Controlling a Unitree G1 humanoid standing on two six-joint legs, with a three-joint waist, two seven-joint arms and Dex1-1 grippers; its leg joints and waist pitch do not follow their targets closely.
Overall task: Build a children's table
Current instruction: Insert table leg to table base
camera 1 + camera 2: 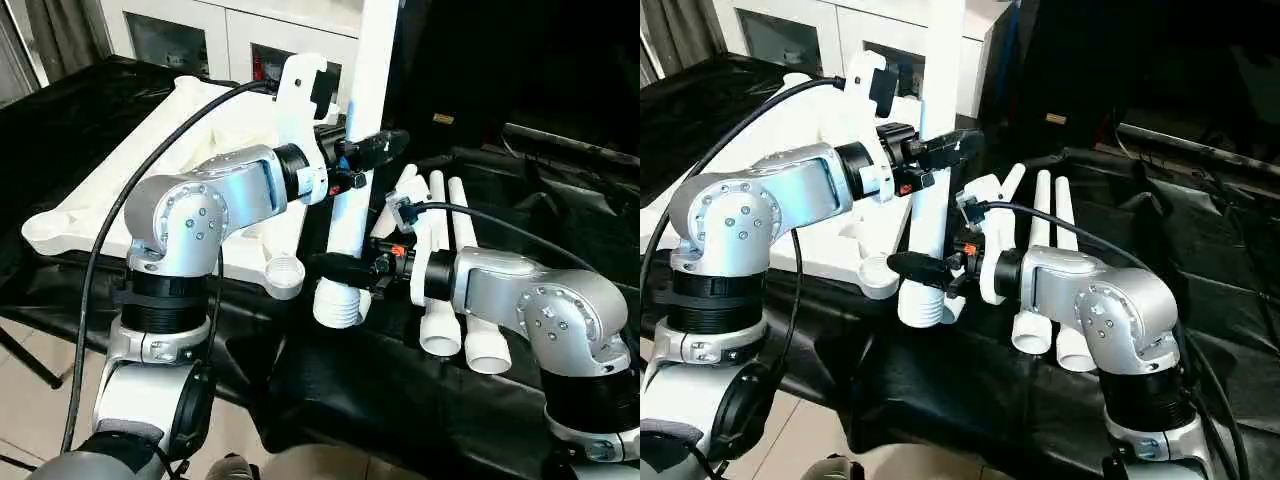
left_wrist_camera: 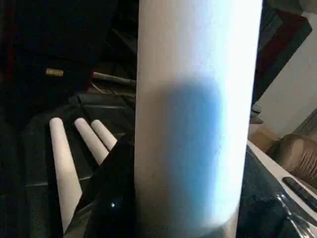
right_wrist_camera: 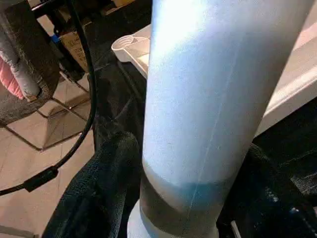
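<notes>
One white leg (image 1: 350, 220) stands upright over the table's front edge, its ribbed thick end (image 1: 337, 305) lowest. My left gripper (image 1: 375, 150) is shut on the leg at mid-height, and the tube fills the space between its fingers (image 2: 109, 198) in the left wrist view. Lower down, my right gripper (image 1: 335, 268) is shut on the same leg (image 3: 213, 99) just above the ribbed end, one finger (image 3: 99, 188) pressed to each side. The white tabletop (image 1: 150, 150) lies underside up at the left, and a round corner socket (image 1: 283, 272) sits right beside the leg's lower end.
Three more white legs (image 1: 450, 230) lie side by side on the black sheet (image 1: 400, 390) at the right, thick ends towards me. A white cabinet (image 1: 240, 35) stands behind the table. The sheet's front edge drops to a tiled floor (image 1: 40, 400).
</notes>
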